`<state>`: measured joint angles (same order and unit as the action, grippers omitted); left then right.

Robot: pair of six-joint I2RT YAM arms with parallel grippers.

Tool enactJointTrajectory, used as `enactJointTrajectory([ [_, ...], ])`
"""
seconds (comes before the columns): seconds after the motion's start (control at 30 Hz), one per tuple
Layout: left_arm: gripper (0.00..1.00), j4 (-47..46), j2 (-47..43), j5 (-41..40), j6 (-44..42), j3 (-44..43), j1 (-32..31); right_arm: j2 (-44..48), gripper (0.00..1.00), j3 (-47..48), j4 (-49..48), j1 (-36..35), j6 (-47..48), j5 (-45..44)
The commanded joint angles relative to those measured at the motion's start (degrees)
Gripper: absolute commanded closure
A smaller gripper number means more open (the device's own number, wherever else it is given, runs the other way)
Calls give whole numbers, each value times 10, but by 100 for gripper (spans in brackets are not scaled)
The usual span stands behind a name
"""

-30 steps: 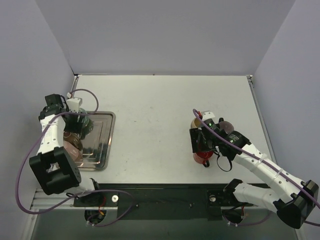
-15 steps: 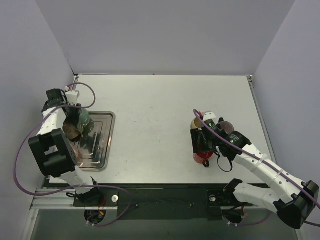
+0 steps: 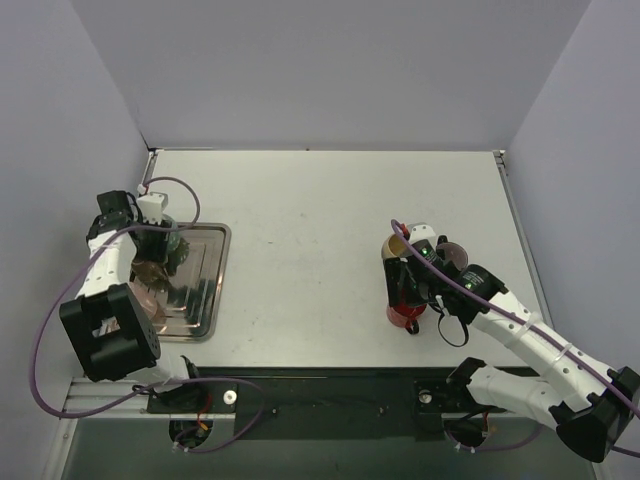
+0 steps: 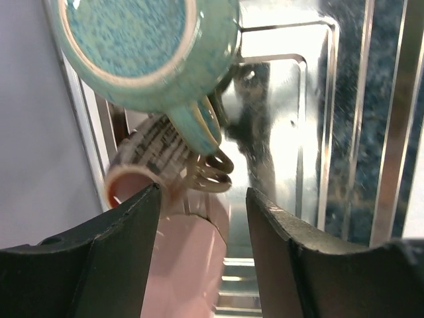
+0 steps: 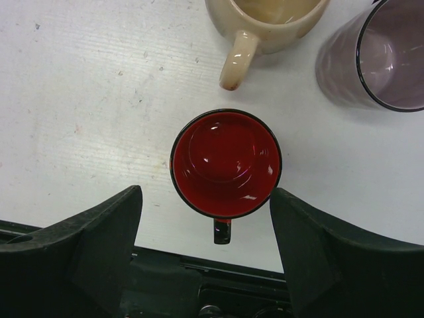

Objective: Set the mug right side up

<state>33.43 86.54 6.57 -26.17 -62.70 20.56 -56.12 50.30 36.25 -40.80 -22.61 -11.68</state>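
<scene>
3 tray mugs [image 4: 142, 46], 2 table mugs [image 5: 226, 163], 1 glass [image 5: 381, 56]; left fingers [image 4: 112, 265] and right fingers [image 5: 99, 245] open.

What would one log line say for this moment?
left gripper: open, by teal mug in tray | right gripper: open, over red mug

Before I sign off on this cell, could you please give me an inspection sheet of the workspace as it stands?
Surface: white table, speckled marks.
Job's things: teal mug, patterned mug and pink mug crowded in the metal tray; orientation unclear.
Clutter: red mug, beige mug, purple glass, upright, on the right.
Grippers: left gripper over the tray, jaws apart; right gripper above the red mug, jaws apart, empty.
Cables: purple cable looping along each arm.
Surroundings: plain grey walls.
</scene>
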Motion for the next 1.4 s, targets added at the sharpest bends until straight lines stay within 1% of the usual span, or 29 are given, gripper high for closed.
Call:
enactJointTrajectory([
  [0.0,36,37,-65,25,7,2,-4,-8,27,0,17,4,5,-17],
  [0.17,33,50,-81,30,24,-29,-29,-24,27,4,13,4,5,-17],
  [0.23,32,35,-63,23,35,-38,-40,-24,27,1,8,4,4,-15],
  [0.3,34,33,-27,19,52,-58,-39,-22,27,-4,8,4,6,-16],
  [0.33,37,30,-6,14,60,-65,-39,-20,27,-4,8,5,6,-17],
  [0.5,46,-35,23,-39,103,-46,-37,-19,27,-5,13,6,11,-23],
  [0.63,46,-73,14,-77,102,-14,-29,-19,27,1,15,7,8,-24],
  [0.77,46,-88,33,-95,95,-4,-21,-22,27,3,15,7,10,-24],
  [0.9,46,-108,66,-90,93,-3,-17,-21,27,2,15,7,10,-26],
  [1.03,48,-122,106,-66,94,-15,-17,-19,27,-2,15,7,10,-26],
  [1.07,50,-124,112,-44,96,-17,-17,-20,27,-4,16,8,12,-27],
  [1.1,51,-124,123,-39,96,-25,-17,-21,27,-4,15,8,11,-29],
  [1.17,59,-118,136,-33,106,-34,-17,-19,27,-4,16,8,11,-26],
  [1.23,71,-125,137,-25,107,-28,-17,-16,27,-6,15,7,9,-26],
  [1.3,89,-137,129,-16,106,-13,-17,-16,27,-8,16,8,6,-26],
  [1.33,100,-141,119,-11,108,-9,-17,-14,27,-9,18,7,7,-26],
  [1.37,100,-142,112,-6,108,-1,-17,-14,27,-11,18,7,6,-28],
])
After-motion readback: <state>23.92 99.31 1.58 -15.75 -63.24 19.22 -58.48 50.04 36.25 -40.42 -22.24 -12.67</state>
